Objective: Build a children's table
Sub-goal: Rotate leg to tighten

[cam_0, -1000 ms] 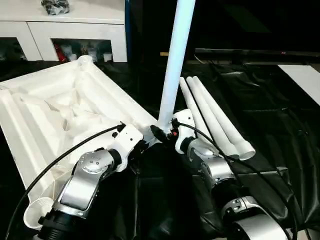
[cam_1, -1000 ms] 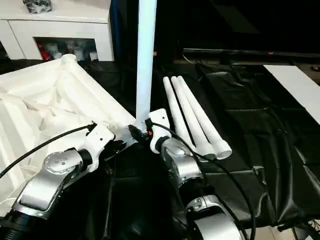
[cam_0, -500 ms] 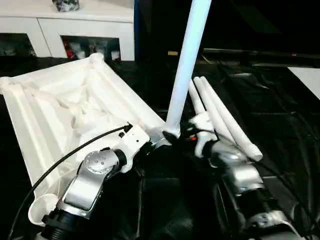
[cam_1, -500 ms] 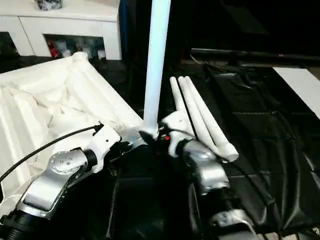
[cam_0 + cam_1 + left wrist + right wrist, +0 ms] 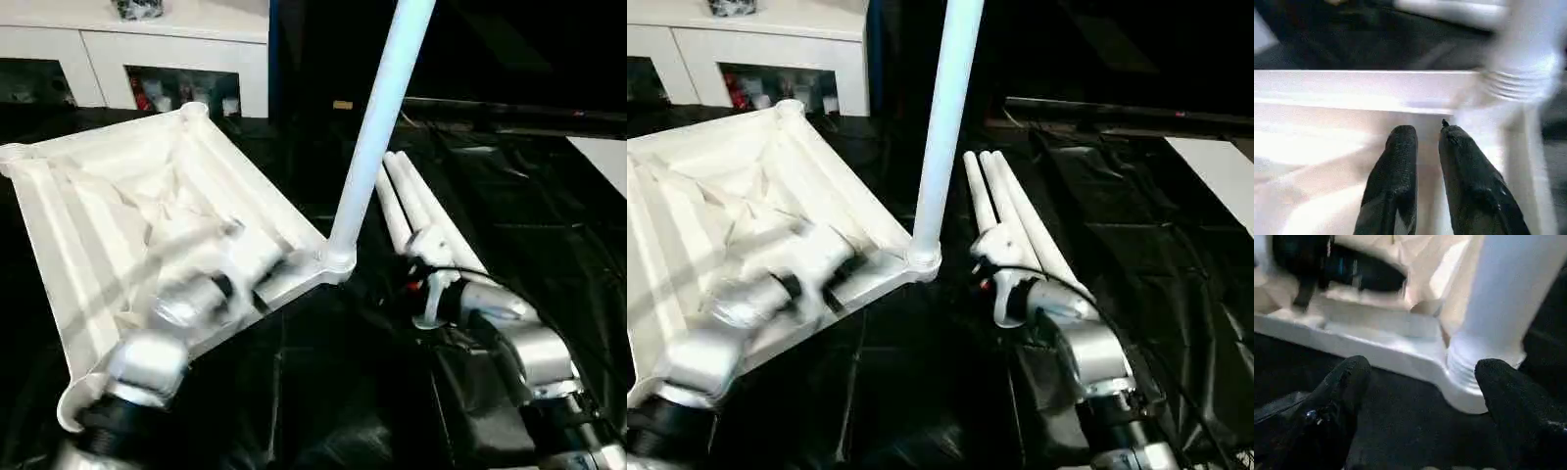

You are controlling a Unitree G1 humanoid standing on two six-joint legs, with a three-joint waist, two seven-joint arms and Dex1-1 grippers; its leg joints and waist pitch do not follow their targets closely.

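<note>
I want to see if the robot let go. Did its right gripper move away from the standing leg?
Yes. The right gripper was right at the base of the standing leg a second ago; now it has pulled back toward the loose legs, jaws open.

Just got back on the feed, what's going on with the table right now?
The tabletop lies upside down on the black-draped work surface, with one leg standing upright in its near corner socket. Three more legs lie side by side beside it. The right gripper hangs open in front of that socket, gripping nothing. The left gripper is over the tabletop's ribbed underside, its fingers slightly apart and empty.
</note>
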